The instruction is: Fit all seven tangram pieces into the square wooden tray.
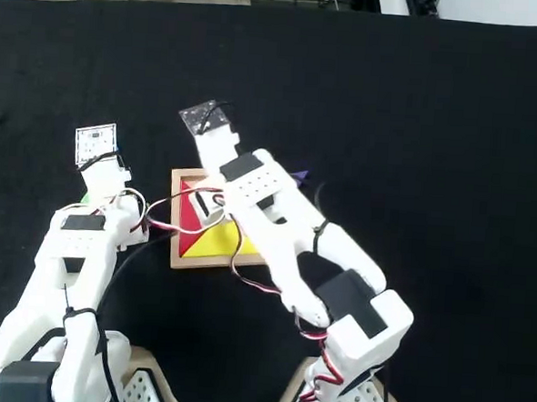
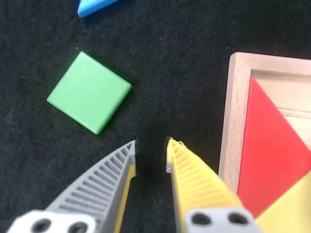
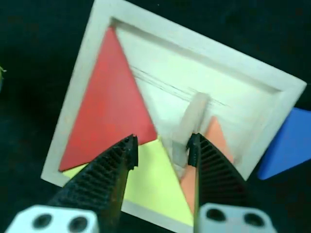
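While the left gripper (image 2: 150, 141) and right gripper (image 3: 163, 141) gape open, the wooden tray (image 3: 194, 42) holds three pieces: red triangle (image 3: 107, 116), yellow triangle (image 3: 150, 179), orange parallelogram (image 3: 221, 138).

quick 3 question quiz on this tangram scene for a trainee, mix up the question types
1. True or false: the green square lies inside the wooden tray.
2. Which colour piece borders the yellow triangle in the tray? A purple, B red, C green.
3. Fill in: the left pincer is ____, holding nothing.
Key: 1 false, it lies outside the tray. 2 B, the red triangle. 3 open.
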